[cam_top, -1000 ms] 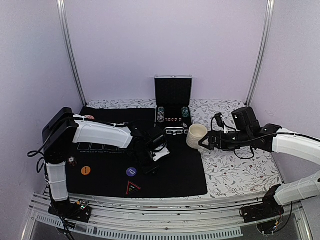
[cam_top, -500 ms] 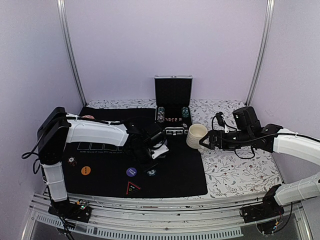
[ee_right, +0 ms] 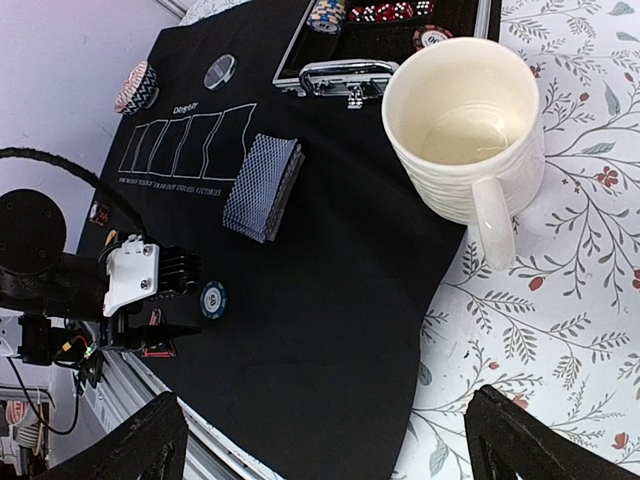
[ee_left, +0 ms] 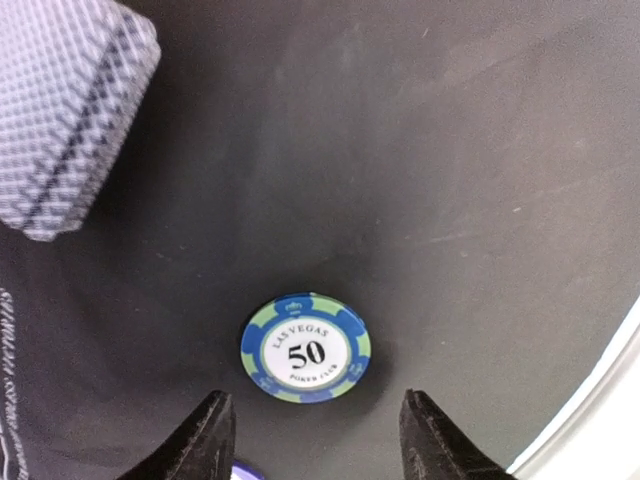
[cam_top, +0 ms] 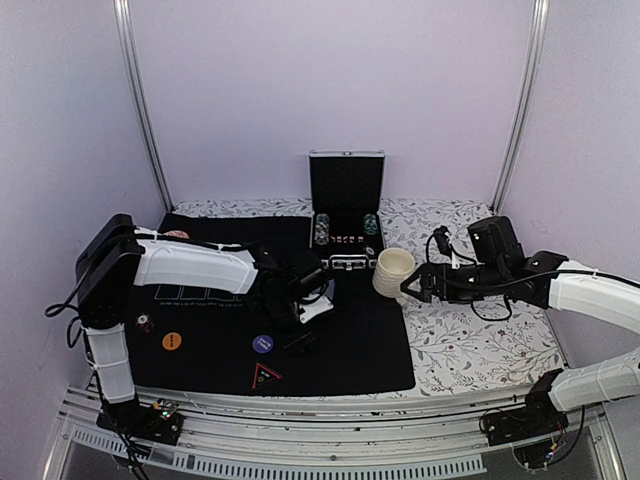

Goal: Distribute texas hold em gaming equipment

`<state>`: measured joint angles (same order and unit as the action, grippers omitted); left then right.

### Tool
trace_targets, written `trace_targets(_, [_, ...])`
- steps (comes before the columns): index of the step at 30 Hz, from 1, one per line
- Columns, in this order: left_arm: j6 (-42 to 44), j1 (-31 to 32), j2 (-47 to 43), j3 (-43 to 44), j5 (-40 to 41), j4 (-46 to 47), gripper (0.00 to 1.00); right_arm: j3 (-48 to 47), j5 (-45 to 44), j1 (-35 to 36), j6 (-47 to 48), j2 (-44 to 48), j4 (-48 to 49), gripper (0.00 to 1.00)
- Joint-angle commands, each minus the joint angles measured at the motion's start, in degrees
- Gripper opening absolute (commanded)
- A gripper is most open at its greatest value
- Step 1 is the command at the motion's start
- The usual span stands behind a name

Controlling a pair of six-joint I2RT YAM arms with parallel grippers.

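Observation:
A blue-and-green poker chip [ee_left: 306, 347] marked 50 lies flat on the black mat [ee_left: 450, 150], also visible as the chip [ee_right: 213, 298] in the right wrist view. My left gripper [ee_left: 320, 440] hovers just above it, open, fingertips [ee_left: 215, 432] apart and touching nothing. A deck of blue-grey-backed cards [ee_left: 65, 120] lies on the mat beyond the chip, seen as the deck [ee_right: 264, 186] from the right. An orange button [cam_top: 172, 341] and a purple button [cam_top: 263, 344] rest near the mat's front. My right gripper [cam_top: 410, 288] stays wide open and empty beside the cream mug [cam_top: 392, 272].
An open metal case [cam_top: 346, 215] holding more chips and dice stands at the mat's back edge. A red triangular marker [cam_top: 264, 377] sits at the front. A chip stack [ee_right: 137, 87] and a black button [ee_right: 220, 70] lie at the mat's far left. Floral cloth [cam_top: 480, 350] covers the right side.
My left gripper has moved forward slightly, over the poker chip lying on the mat. The right arm has hardly moved.

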<state>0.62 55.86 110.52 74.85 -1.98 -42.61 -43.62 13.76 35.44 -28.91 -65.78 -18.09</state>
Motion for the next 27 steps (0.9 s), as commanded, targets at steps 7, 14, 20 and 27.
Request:
trace_targets(7, [0.2,0.9,7.3,3.2,4.1,-2.5,0.57,1.7,-0.9,-0.3,0.2,1.7,0.1,0.99])
trace_targets(14, [0.6,2.3,9.8,6.9,5.0,-4.4,0.55,2.3,-0.9,-0.3,0.2,1.5,0.9,0.99])
trace_targets(20, [1.1,3.0,11.9,8.8,7.5,-5.6,0.52,2.7,-0.8,-0.3,0.3,1.5,1.2,0.99])
trace_targets(27, [1.4,3.2,13.3,9.8,6.6,-5.6,0.45,3.1,-0.5,-0.3,0.2,1.4,1.3,0.99])
